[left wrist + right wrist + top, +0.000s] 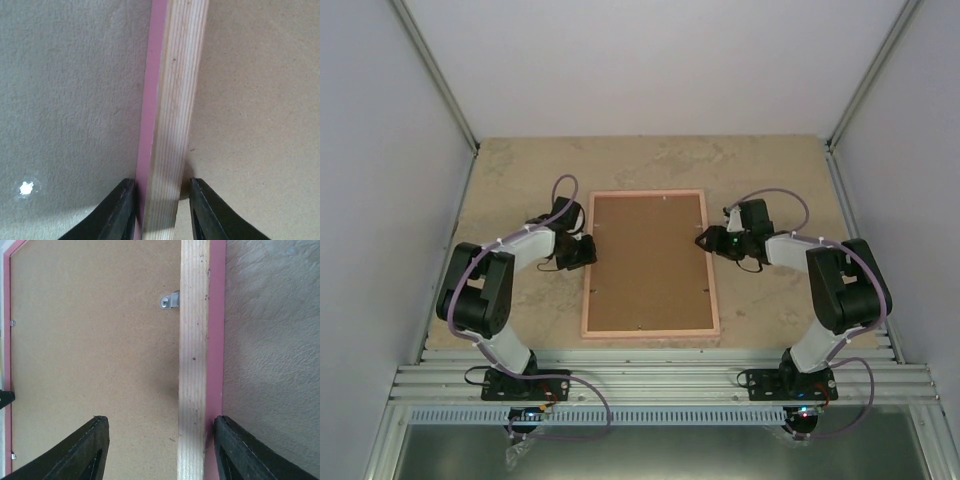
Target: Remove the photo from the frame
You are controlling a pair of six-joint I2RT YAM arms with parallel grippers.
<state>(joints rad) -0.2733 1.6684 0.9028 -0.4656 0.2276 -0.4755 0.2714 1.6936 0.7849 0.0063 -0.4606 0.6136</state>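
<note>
You have the frame point(650, 333) lying back-up on the table point(520, 170), flat between your two pincers, with its tan wood rails around the brown board point(650, 260).

The left pincer point(590, 250) sits at the frame's left rail, about halfway along it. In the left wrist view that rail runs straight out ahead of the pincer point(160, 182). One finger point(120, 210) is against the pink outer edge and the other finger point(205, 210) is just beside the wood on the board side. The fingers are drawn in close around the rail, but you cannot tell whether they actually pinch it.

The right pincer point(703, 240) is at the opposite rail and its fingers are spread wide. In its wrist view point(160, 418) the outer finger point(240, 450) stands at the pink edge. The inner finger point(85, 450) hangs over the board, well apart from the rail. Ahead of that pincer, a small metal clip point(169, 300) reaches from the rail onto the board.
</note>
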